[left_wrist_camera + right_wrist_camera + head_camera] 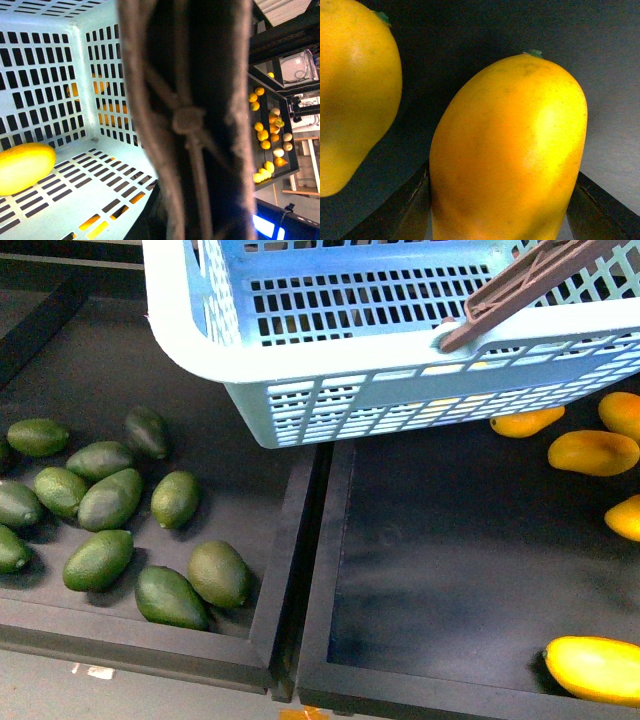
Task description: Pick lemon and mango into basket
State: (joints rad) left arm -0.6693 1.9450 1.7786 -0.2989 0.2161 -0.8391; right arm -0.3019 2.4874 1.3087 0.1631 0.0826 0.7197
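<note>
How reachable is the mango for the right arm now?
Probably yes: the right end effector has a finger on each side of the mango, with nothing between them.

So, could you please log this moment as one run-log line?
lemon: inside basket | mango: straddled by right pincer, grip unclear, not yet in basket | left pincer: at basket handle
</note>
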